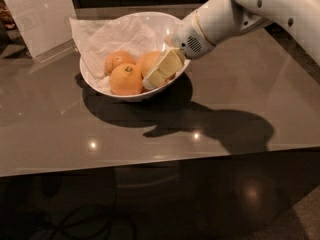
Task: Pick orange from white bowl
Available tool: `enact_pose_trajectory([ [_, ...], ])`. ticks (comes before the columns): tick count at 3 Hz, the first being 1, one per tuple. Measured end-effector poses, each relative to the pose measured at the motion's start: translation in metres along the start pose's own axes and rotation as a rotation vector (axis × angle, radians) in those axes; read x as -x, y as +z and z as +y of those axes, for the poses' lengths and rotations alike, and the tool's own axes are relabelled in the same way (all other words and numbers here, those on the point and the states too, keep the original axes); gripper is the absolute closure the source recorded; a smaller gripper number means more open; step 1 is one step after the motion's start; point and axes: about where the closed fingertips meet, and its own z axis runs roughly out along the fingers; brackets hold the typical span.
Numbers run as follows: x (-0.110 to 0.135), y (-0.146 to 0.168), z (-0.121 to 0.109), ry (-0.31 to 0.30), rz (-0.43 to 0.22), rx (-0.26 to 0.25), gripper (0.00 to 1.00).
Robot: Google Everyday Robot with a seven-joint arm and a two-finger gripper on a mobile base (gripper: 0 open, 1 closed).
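Note:
The white bowl (172, 24) stands on the table at the back centre, lined with crumpled white paper (107, 36). Three oranges lie in it. The largest, paler orange (148, 60) is at the right and partly hidden by my gripper. A deeper-orange one with a dark stem dimple (125, 80) is in front, and the smallest one (117, 60) is at the left. My gripper (154, 78) reaches in over the bowl's right rim from the upper right and lies against the front of the largest orange.
A white upright card (40, 14) stands at the back left next to the bowl. The glossy grey table (240, 94) ends at a front edge low in view. Dark floor with cables (90, 224) lies below.

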Motion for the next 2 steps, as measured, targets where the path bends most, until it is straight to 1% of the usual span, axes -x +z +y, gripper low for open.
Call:
enact_pose_trajectory([
  [1, -0.0074, 0.0138, -0.0024, 0.04, 0.002, -0.015, 0.0],
  [2, -0.0074, 0.0144, -0.0025, 0.04, 0.001, -0.015, 0.19],
])
